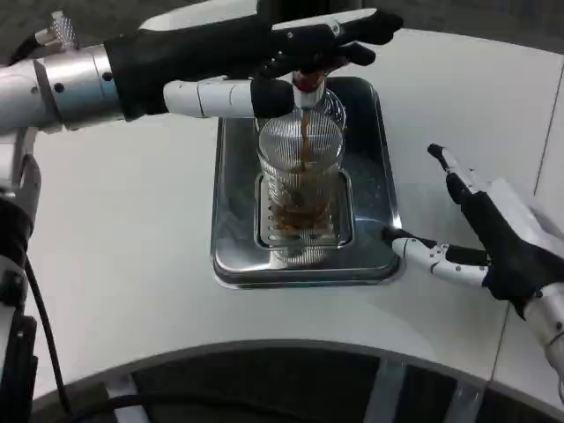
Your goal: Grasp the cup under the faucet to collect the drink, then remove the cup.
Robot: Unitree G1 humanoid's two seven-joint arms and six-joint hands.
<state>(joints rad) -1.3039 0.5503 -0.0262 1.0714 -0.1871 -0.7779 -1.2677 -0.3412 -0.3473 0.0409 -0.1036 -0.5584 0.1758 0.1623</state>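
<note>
On the white table point(132, 264), which curves across the head view with a dark floor beyond its near edge, a shiny rectangular metal drip tray point(231, 211) sits a little right of centre, its rim raised and its base mirror-bright. Above the tray's far end the left forearm reaches in from the picture's left, silver at the wrist and black-sleeved further along, and the left hand point(282, 53) lies stretched over the faucet point(305, 84), its dark fingers point(374, 26) extended and close together across the top of the tap while a white and black thumb point(220, 97) runs beneath toward the spout; whether it presses or merely rests there cannot be told. Right of the tray the right hand point(493, 238) lies just beside the tray's right rim, palm turned inward, fingers spread apart and holding nothing, one white finger point(432, 256) pointing at the tray's near right corner without clearly touching it. Inside the tray a slotted grille point(344, 220) carries the cup point(300, 185), a clear ribbed glass standing upright directly under the faucet. A thin brown stream point(305, 145) falls from the spout into the cup, and brown liquid with foam shows low in the glass. No writing, brand or label can be read on anything.
</note>
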